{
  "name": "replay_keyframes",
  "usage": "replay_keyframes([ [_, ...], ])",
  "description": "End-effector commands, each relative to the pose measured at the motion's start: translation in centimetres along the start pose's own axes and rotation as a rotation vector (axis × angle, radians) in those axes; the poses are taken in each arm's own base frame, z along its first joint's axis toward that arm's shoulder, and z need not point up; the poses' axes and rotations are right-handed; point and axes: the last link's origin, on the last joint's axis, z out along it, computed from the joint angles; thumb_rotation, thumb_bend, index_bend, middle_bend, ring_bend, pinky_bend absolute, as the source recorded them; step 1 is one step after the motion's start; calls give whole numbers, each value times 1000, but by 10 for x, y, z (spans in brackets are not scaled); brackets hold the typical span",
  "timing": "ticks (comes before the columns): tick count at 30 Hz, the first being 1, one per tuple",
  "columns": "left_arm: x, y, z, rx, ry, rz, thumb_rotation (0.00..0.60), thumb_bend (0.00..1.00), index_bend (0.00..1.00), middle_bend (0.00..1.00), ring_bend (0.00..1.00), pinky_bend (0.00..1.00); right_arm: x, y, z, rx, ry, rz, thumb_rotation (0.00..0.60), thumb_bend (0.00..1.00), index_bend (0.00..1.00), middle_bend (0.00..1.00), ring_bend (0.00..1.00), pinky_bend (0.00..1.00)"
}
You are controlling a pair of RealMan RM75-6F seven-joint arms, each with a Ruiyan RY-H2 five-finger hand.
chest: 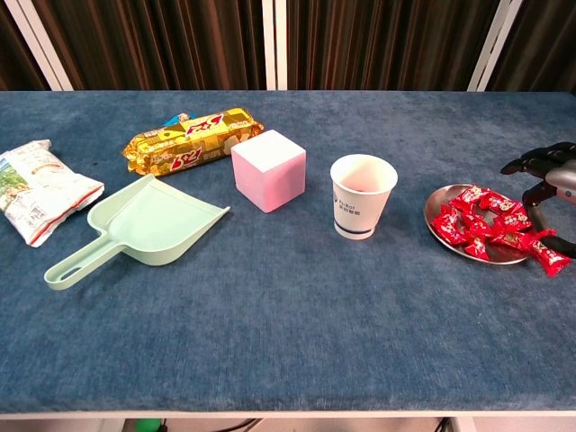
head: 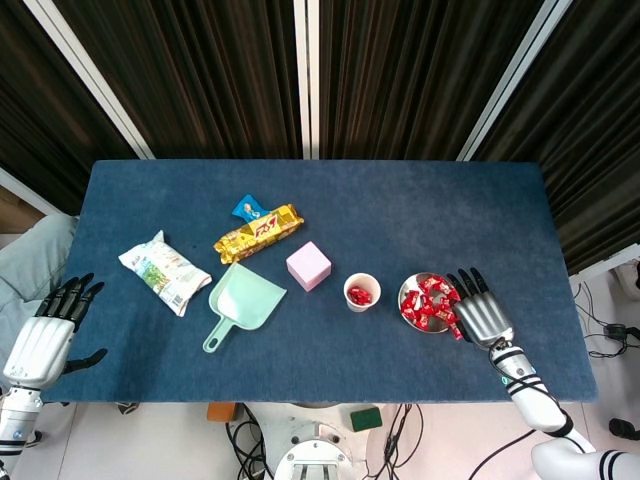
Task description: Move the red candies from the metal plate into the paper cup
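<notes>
The metal plate (head: pixel 404 296) (chest: pixel 431 219) sits at the right of the blue table and carries several red candies (head: pixel 424 302) (chest: pixel 482 222). One candy (chest: pixel 548 260) lies at the plate's right edge, partly off it. The white paper cup (head: pixel 361 292) (chest: pixel 362 195) stands just left of the plate, and the head view shows red candies inside it. My right hand (head: pixel 480 313) (chest: pixel 549 170) is down at the plate's right side with fingers closing and holds nothing I can see. My left hand (head: pixel 44 337) hangs open off the table's left edge.
A pink cube (head: pixel 308 265) (chest: pixel 268 168) stands left of the cup. Further left lie a green scoop (head: pixel 240 301) (chest: pixel 144 226), a yellow biscuit pack (head: pixel 258 232) (chest: pixel 192 139), a small blue packet (head: pixel 247 208) and a white snack bag (head: pixel 163 270) (chest: pixel 36 187).
</notes>
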Motion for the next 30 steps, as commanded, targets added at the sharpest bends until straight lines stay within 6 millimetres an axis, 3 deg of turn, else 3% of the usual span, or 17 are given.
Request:
replay_keyframes([
  [1,0,0,0,0,0,0,600,98,90,31,1,151,1,0,0,1,9,2,600,467,703,75,0,0],
  [7,0,0,-1,-2,0,1,600,97,90,31,1,151,15,-3,-6,24,66,31,600,478,732,83,0,0],
  [14,0,1,-2,-2,2,3,600,98,90,31,1,151,57,-17,-4,87,212,55,600,477,748,90,0,0],
  [20,1,0,-2,3,3,3,600,98,90,31,1,151,87,-41,15,137,291,60,600,478,757,101,0,0],
  [30,1,-2,-1,13,1,3,600,98,90,31,1,151,105,-88,53,205,341,41,600,479,761,111,0,0],
])
